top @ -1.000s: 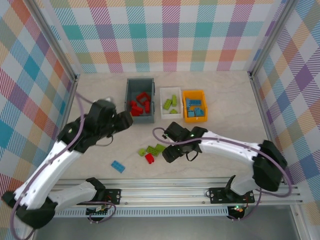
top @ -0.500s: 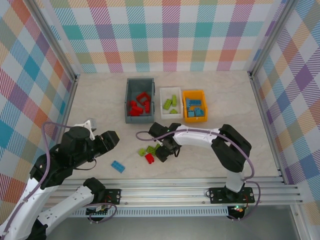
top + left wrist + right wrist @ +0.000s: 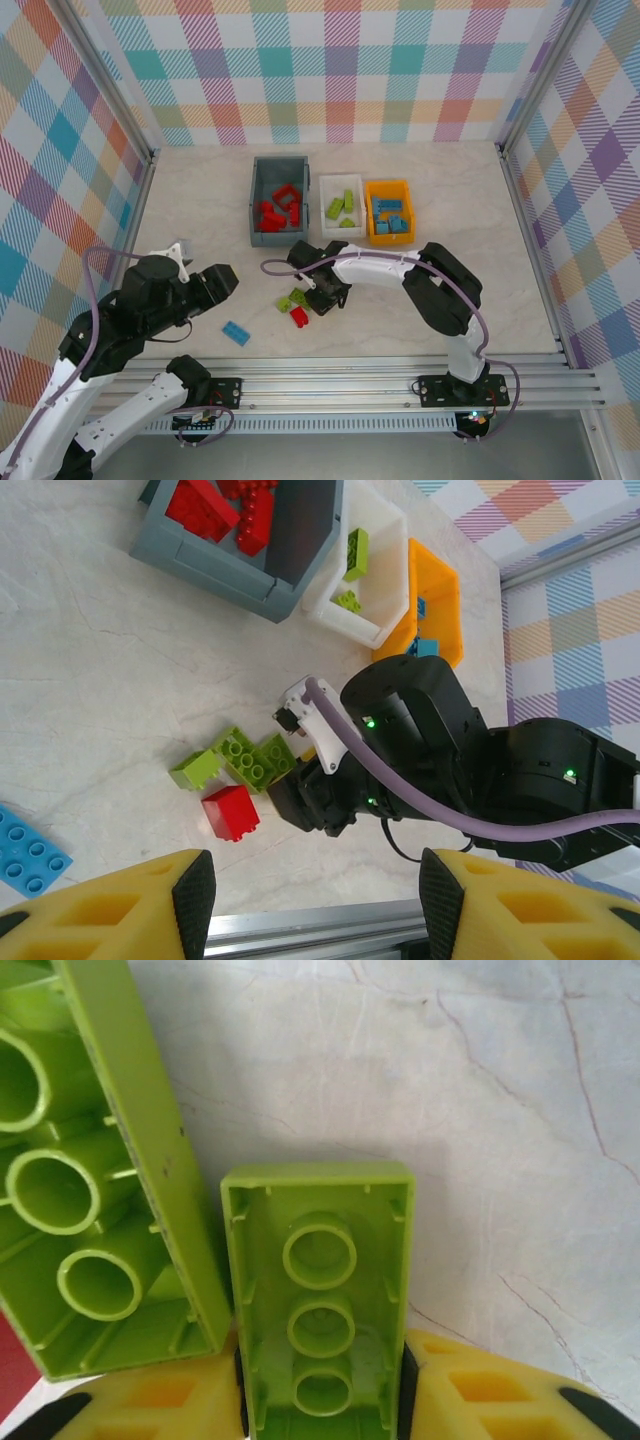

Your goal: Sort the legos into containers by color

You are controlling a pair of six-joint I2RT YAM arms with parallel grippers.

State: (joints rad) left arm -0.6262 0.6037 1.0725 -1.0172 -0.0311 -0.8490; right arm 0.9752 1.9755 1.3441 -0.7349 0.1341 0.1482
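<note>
We see a pale marbled tabletop [image 3: 200, 200] inside pastel plaid walls [image 3: 340, 70]. The left gripper [image 3: 315, 890] gapes empty, and the right gripper [image 3: 320, 1400] clamps 1 green brick [image 3: 320, 1290].

Pale table [image 3: 470, 300] carries three containers [image 3: 254, 205] and scattered legos [image 3: 236, 333].

Bright, even light — soft shadows, sharp focus.

Marbled beige tabletop [image 3: 200, 200]; plaid walls [image 3: 340, 70]; aluminium rail [image 3: 350, 373] near edge.
</note>
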